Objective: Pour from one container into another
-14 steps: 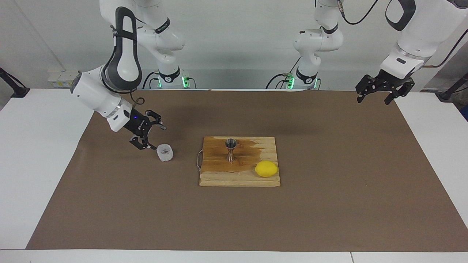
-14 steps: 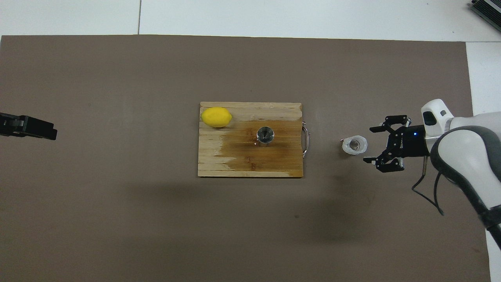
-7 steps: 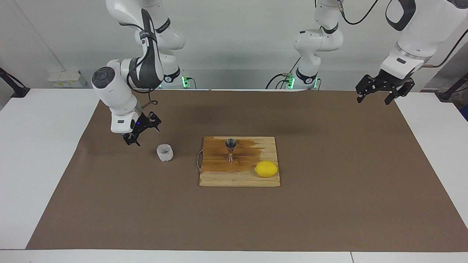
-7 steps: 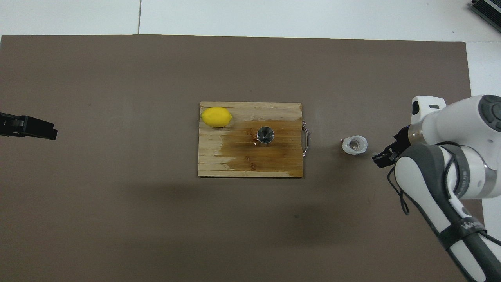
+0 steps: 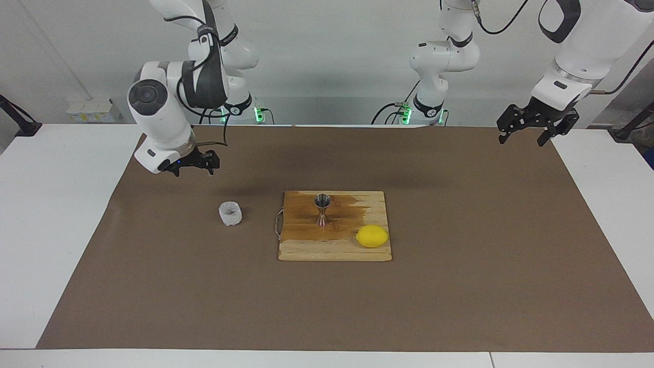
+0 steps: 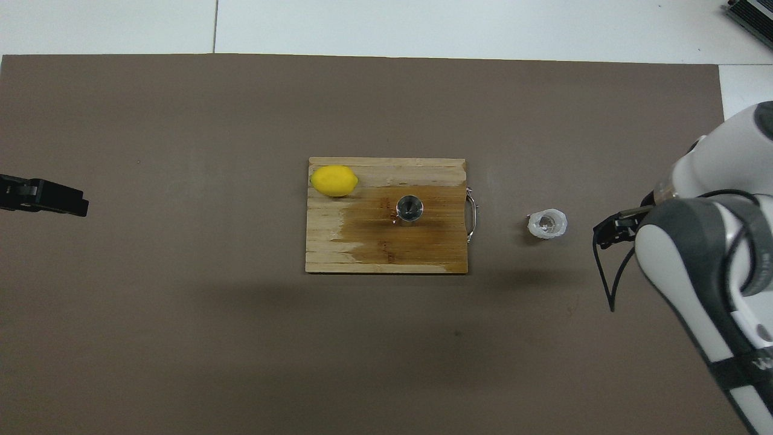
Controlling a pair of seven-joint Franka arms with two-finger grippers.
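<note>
The small translucent crinkled cup (image 5: 230, 213) stands upright on the brown mat, beside the board toward the right arm's end; the overhead view shows its brownish inside (image 6: 548, 223). The steel jigger (image 5: 322, 208) stands upright on the wooden board (image 5: 306, 250), and it also shows from above (image 6: 409, 208). My right gripper (image 5: 194, 168) is open and empty, raised above the mat and apart from the cup; in the overhead view (image 6: 613, 229) the arm mostly covers it. My left gripper (image 5: 522, 138) is open and waits over the mat's side edge at the left arm's end.
A yellow lemon (image 5: 372, 236) lies on the board's corner, farther from the robots than the jigger. The board has a metal handle (image 5: 277, 223) on the side facing the cup and a dark wet stain around the jigger. The brown mat (image 5: 460, 286) covers the table.
My right gripper has drawn back from beside the cup, risen and turned, moving nearer to the robots. The cup, the jigger and the left arm have not moved.
</note>
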